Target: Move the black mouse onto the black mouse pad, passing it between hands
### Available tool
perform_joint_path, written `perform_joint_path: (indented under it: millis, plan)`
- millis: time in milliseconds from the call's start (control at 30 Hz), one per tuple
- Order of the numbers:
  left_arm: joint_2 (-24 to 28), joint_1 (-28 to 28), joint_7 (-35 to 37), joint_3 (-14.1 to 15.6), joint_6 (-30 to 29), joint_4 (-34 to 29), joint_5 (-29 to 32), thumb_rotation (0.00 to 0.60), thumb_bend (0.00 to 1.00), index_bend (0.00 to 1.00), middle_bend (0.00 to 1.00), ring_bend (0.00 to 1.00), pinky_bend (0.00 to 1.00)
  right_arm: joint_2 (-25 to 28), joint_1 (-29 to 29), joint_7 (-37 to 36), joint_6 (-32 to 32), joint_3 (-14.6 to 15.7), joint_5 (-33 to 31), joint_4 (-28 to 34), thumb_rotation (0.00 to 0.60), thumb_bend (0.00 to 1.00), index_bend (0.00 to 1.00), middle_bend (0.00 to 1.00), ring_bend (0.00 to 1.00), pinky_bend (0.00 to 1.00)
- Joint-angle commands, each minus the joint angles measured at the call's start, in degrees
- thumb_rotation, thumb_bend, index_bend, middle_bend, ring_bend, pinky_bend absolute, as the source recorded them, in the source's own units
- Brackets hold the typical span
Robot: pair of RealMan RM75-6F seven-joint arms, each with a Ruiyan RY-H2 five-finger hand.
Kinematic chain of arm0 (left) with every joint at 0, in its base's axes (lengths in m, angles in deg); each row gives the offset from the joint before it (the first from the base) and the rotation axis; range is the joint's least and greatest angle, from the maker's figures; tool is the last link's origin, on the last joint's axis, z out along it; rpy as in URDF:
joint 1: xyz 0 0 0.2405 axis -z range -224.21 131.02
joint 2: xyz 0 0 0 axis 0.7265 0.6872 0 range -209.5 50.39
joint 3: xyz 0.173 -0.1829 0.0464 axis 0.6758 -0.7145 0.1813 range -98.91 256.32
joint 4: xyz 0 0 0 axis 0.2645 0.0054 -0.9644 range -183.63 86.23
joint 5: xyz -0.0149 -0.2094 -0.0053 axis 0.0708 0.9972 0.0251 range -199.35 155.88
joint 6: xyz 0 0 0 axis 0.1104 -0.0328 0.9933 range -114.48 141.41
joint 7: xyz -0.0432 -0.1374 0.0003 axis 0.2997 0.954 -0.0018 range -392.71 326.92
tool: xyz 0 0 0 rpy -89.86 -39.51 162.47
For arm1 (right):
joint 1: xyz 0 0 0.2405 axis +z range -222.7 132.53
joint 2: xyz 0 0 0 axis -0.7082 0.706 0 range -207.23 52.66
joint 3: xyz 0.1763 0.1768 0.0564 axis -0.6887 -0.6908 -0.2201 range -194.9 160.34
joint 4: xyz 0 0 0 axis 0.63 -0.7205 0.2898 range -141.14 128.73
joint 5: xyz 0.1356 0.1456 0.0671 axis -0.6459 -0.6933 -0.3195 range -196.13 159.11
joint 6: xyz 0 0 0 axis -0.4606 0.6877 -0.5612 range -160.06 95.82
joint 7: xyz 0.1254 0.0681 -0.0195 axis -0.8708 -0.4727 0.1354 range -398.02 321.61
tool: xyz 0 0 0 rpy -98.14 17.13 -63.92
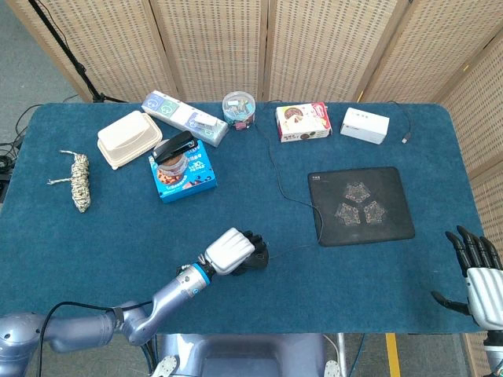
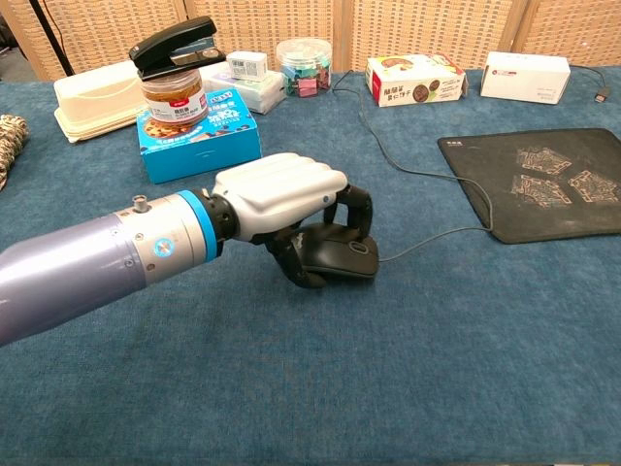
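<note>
My left hand (image 1: 233, 250) (image 2: 283, 199) grips the black mouse (image 2: 337, 256) (image 1: 257, 256) from above, near the middle of the blue table and left of the pad. The mouse's cable (image 2: 412, 171) runs from its front up toward the back of the table. To the right lies the black mouse pad (image 1: 359, 205) (image 2: 543, 181), printed with grey patterns and bare. At the table's right front corner my right hand (image 1: 479, 279) hangs with fingers spread, holding nothing; the chest view does not show it.
A blue box (image 1: 185, 174) carrying a jar and a black stapler (image 2: 175, 45) stands at the back left. Behind it are a beige lunch box (image 1: 128, 139), a clip jar (image 1: 238, 109), a snack box (image 1: 302, 122) and a white box (image 1: 365, 125). A rope bundle (image 1: 79, 181) lies far left.
</note>
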Motion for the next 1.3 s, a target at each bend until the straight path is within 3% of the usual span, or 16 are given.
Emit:
perform_joint_path:
  millis: [33,133,367,533,633,800,933,1100,1300]
  plan:
    - [-0.2,0.3,-0.3,0.3,-0.1,0.2,0.8,0.6,0.11,0.05,0.04,0.1,0.47,0.0,0.0,0.0,0.0,0.0,0.1,0.0,0.6,0.0,0.0,0.0,0.0,0.0]
    - [0.1,0.4,-0.7,0.3,-0.6,-0.8,1.6,0.6,0.08,0.0,0.0,0.0,0.41,0.0,0.0,0.1,-0.1,0.1,0.2,0.0,0.6,0.0,0.0,0.0,0.0,0.0]
    - [5.6,-0.6,0.3,1.1,-2.8,-7.8,1.5,0.6,0.04,0.0,0.0,0.0,0.3,0.0,0.0,0.0,0.0,0.2,0.3,0.1,0.6,0.0,0.0,0.0,0.0,0.0]
    - [14.8,-3.7,0.7,2.7,-7.7,-16.5,-0.5,0.6,0.02,0.0,0.0,0.0,0.09,-0.3,0.2,0.7,-0.6,0.4,0.2,-0.1,0.6,0.0,0.0,0.0,0.0,0.0]
    - [21.5,-6.2,1.2,3.9,-10.5,-21.0,-1.4,0.6,0.01,0.0,0.0,0.0,0.01,-0.6,0.5,1.4,-1.3,0.4,0.0,0.1,0.6,0.0,0.0,0.0,0.0,0.0]
    - [31.6,-10.7,4.2,6.3,-16.0,-24.7,-3.6,0.6,0.01,0.0,0.0,0.0,0.0,-1.6,1.2,2.8,-2.4,0.4,-0.2,0.5,0.6,0.0,0.0,0.0,0.0,0.0]
    - [38.1,-15.0,6.9,8.9,-21.1,-24.0,-5.3,0.6,0.01,0.0,0.0,0.0,0.0,-2.4,3.5,3.9,-5.9,0.8,1.1,1.2,0.6,0.0,0.0,0.0,0.0,0.0]
    - [41.4,-20.1,9.3,10.8,-26.9,-21.6,-5.4,0.6,0.01,0.0,0.0,0.0,0.0,-3.8,7.3,2.7,-10.3,0.1,2.4,1.6,0.6,0.0,0.01,0.0,0.0,0.0]
    - [43.8,-26.9,17.6,12.3,-36.5,-18.1,-6.7,0.6,0.01,0.0,0.0,0.0,0.0,-7.1,11.6,7.6,-16.4,-0.4,1.6,5.3,0.6,0.0,0.03,0.0,0.0,0.0]
